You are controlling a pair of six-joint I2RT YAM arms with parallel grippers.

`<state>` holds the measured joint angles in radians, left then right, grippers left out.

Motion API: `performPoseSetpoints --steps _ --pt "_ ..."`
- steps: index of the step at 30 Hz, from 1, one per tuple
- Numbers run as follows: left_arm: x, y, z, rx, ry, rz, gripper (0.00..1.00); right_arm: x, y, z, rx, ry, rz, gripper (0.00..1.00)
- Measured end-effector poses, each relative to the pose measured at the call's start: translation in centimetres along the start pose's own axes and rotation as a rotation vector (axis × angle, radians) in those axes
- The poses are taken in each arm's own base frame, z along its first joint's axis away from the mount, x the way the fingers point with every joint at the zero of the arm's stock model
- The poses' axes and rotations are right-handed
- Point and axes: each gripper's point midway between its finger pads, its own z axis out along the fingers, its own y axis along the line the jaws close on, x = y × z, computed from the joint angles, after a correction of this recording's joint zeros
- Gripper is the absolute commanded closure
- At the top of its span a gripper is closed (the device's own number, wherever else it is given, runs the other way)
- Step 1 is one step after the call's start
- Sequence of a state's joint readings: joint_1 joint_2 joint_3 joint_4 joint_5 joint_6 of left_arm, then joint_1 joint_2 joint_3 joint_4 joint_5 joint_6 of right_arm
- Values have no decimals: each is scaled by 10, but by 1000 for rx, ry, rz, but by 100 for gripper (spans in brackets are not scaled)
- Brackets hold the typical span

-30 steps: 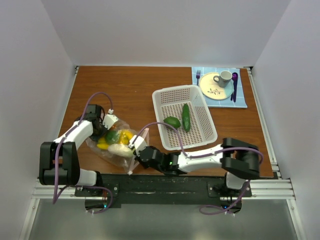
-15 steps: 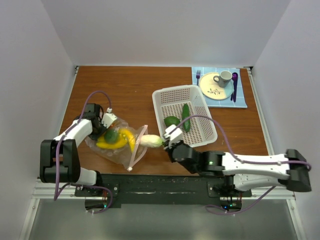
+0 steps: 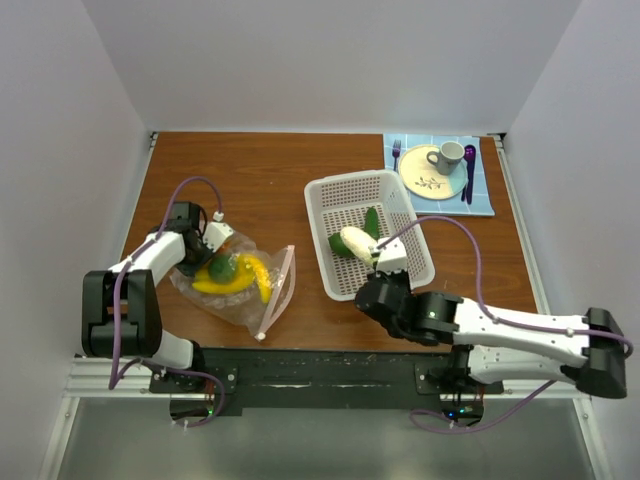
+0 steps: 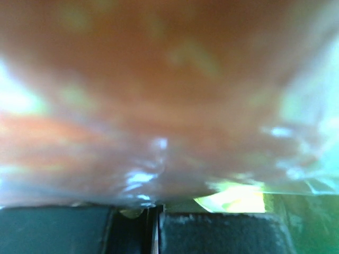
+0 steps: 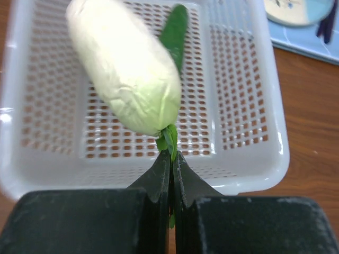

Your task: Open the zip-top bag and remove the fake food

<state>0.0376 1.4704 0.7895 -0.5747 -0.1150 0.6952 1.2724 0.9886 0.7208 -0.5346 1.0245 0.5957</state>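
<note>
Two pincers are at work, and both are pressed together. Left of the white perforated plastic basket (image 3: 322, 190), nearer the arms' bases, lies the clear, crinkly zip-top bag (image 3: 240, 308), its pinkish zip strip (image 3: 279, 288) gaping toward the basket. The left gripper (image 3: 203, 238) pinches the bag's far edge; its wrist view shows only blurred plastic above closed fingers. Yellow plastic bananas (image 3: 234, 283) and a green piece lie inside the bag.

Over the basket, the right gripper (image 5: 170, 154) nips the thin green leaf stem of a pale, white-green plastic vegetable (image 5: 124, 79). The vegetable juts out from the fingertips above the basket's floor. Whether it touches the floor cannot be told. Beyond it in the basket lie a dark green plastic cucumber (image 5: 174, 30) and a rounded green fruit (image 3: 336, 243).

The step in hand looks like setting this piece down. Doing it well means lowering it close to the perforated floor, well inside the rim, over the bare patch beside the cucumber. Only then should the fingers part, since a hold on so thin a stem may slip or swing. The left pinch should hold so the bag's mouth is open for the next reach.
</note>
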Motion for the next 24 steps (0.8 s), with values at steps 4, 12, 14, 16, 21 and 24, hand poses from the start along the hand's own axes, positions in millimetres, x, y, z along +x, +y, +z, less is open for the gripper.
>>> performPoseSetpoints --steps 4,12,14,16,21,24 --pt "0 -1 0 6 -4 -1 100 14 -21 31 152 72 -29 69" --pt "0 -2 -1 11 -7 0 100 -26 1 56 160 39 -27 1" --pt "0 -3 -2 12 -8 0 100 -40 9 57 142 25 -15 1" --pt "0 -3 -2 13 -9 0 100 -50 20 56 93 14 -1 10" --pt "0 -4 -1 12 -12 1 100 -56 73 37 -159 -10 -7 40" --pt "0 -3 -1 12 -12 0 100 -43 121 19 -328 -12 -64 49"
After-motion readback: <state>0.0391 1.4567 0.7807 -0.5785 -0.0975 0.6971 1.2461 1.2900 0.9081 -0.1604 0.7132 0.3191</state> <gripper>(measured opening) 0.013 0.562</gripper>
